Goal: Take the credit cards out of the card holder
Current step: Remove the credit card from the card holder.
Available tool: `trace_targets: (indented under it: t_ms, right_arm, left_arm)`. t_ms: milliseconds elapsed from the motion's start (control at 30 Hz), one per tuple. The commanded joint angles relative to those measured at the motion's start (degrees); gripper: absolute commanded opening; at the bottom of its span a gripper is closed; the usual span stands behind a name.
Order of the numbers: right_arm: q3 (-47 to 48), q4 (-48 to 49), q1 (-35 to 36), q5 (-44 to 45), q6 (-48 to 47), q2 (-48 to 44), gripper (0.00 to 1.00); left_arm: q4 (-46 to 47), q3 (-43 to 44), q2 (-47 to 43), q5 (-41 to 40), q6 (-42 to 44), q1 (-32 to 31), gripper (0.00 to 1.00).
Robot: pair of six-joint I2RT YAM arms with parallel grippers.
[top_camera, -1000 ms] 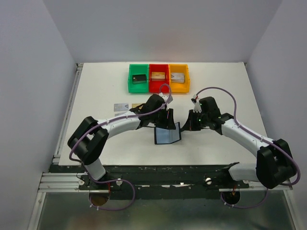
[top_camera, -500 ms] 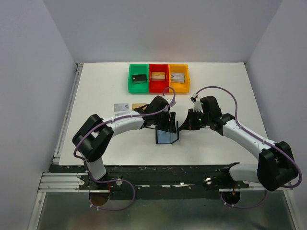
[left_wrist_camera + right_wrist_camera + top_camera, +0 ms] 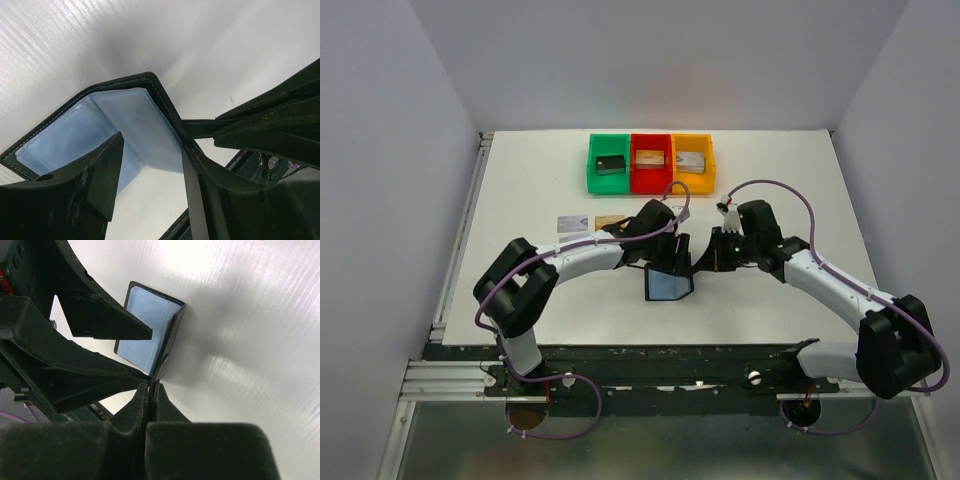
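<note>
Overhead, the card holder [image 3: 668, 284] stands open at mid-desk [image 3: 520, 180], blue-grey lining facing the near edge. A pale card [image 3: 572, 223] and a tan card [image 3: 608, 221] lie flat to its far left, well apart from it. The left claw [image 3: 672, 250] meets it from the far side, the right claw [image 3: 710, 262] from the right.

Left wrist view: this claw is spread, and one lined leaf sits between its fingers. No card edge can be made out in the pockets.

Right wrist view: this claw is pressed together, pinching the holder's black cover edge.

Judgement: the step in hand is bracing the holder while hunting for a card. The right pinch should hold firm. The left fingers should close on a card edge only, not the plastic leaf, and draw along the slot.
</note>
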Motion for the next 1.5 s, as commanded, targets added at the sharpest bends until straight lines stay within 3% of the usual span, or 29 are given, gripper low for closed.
trace_targets:
  t_ms: [0, 1467]
  right_arm:
    - [0.2, 1.1, -0.3, -1.0, -0.7, -0.3, 0.0]
    - [-0.4, 0.7, -0.2, 0.5, -1.8, 1.0, 0.0]
  left_arm:
    - [-1.5, 0.9, 0.9, -1.6, 0.5, -0.3, 0.61]
    - [-4.3, -1.9, -4.9, -10.9, 0.0, -0.3, 0.66]
